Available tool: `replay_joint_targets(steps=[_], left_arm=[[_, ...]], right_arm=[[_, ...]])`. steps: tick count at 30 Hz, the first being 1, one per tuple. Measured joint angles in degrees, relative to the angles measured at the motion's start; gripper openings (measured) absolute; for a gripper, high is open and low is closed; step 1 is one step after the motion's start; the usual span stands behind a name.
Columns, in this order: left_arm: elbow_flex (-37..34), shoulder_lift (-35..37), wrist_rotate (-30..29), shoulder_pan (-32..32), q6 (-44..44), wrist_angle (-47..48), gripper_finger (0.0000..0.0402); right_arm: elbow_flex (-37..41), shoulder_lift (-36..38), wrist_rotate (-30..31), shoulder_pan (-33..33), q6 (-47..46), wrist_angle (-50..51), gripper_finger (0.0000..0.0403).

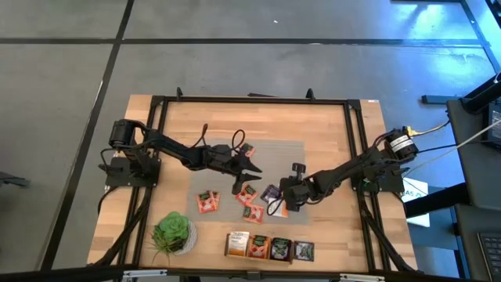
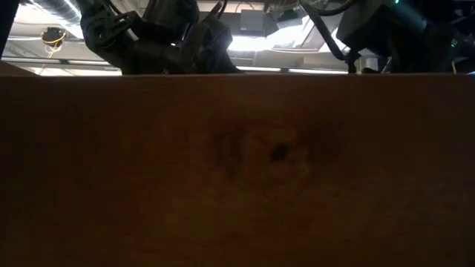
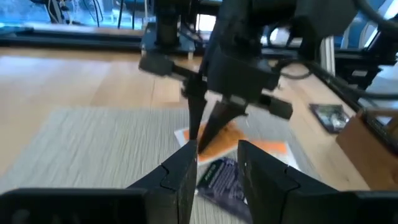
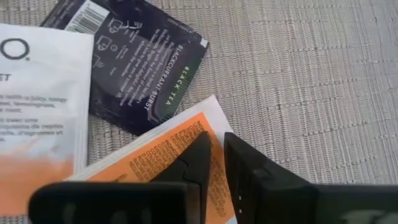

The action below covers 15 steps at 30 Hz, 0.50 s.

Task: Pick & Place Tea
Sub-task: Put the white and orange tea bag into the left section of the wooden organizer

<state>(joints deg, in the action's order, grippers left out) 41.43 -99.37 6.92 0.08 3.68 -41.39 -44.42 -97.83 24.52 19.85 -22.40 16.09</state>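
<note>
Only writing that really reads is on the black sachet (image 4: pixel 140 62) in the right wrist view: "BLACK TEA" plus "BLACKCURRANT BURST" along its edge, with a barcode at one corner (the small print is too fine to make out). Next to it a white-and-orange sachet (image 4: pixel 37 118) has a big "O" and some fuzzy lines of text, and an orange sachet (image 4: pixel 168 158) lies partly under the fingertips, its print unreadable. The right gripper (image 4: pixel 214 155) is down on that orange sachet, fingers nearly together with just a thin slit between them; I can't tell whether they're pinching the sachet or just resting on it. From above, the right arm reaches in from the right edge, bent low, with its gripper (image 1: pixel 287 185) at the cluster of sachets on the grey mat (image 1: pixel 282 153). The left arm stretches from the left side toward the table's middle, its gripper (image 1: pixel 252 172) over the mat with fingers spread apart and nothing between them. More sachets (image 1: pixel 207 201) are scattered on the mat's near part, a box of tea sachets and a loose dark sachet to its right sit near the front edge, and a potted plant (image 1: pixel 172 233) stands just left of them.
</note>
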Motion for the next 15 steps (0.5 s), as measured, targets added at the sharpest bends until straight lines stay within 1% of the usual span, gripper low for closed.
replay_joint_targets(steps=[3,5,7,9,11,13,15], left_arm=[[0.0,-0.5,-0.5,0.0,0.0,3.1,0.0113],[0.0,-1.7,-2.1,0.0,0.4,4.5,0.0115],[0.0,-3.3,-2.9,0.1,1.4,4.3,0.0115],[0.0,-4.9,-2.9,0.4,2.3,4.2,0.0115],[0.0,-6.3,-2.7,0.7,3.9,4.6,0.0114],[0.0,-7.2,-2.5,1.0,5.4,4.6,0.0113],[0.0,-7.9,-2.3,1.3,6.5,4.7,0.0112]], right_arm=[[-0.6,0.9,-0.8,-0.2,0.0,0.5,0.0050],[-1.5,1.8,-1.6,-0.3,0.4,0.7,0.0051],[-2.9,2.9,-2.3,-0.2,1.6,0.8,0.0051],[-4.5,3.6,-2.7,-0.2,3.0,3.9,0.0051],[-6.2,4.3,-3.2,-0.2,3.1,9.3,0.0052],[-7.2,5.6,-5.2,-0.2,3.1,13.3,0.0052],[-7.3,6.6,-9.9,-0.2,3.2,15.8,0.0052]])
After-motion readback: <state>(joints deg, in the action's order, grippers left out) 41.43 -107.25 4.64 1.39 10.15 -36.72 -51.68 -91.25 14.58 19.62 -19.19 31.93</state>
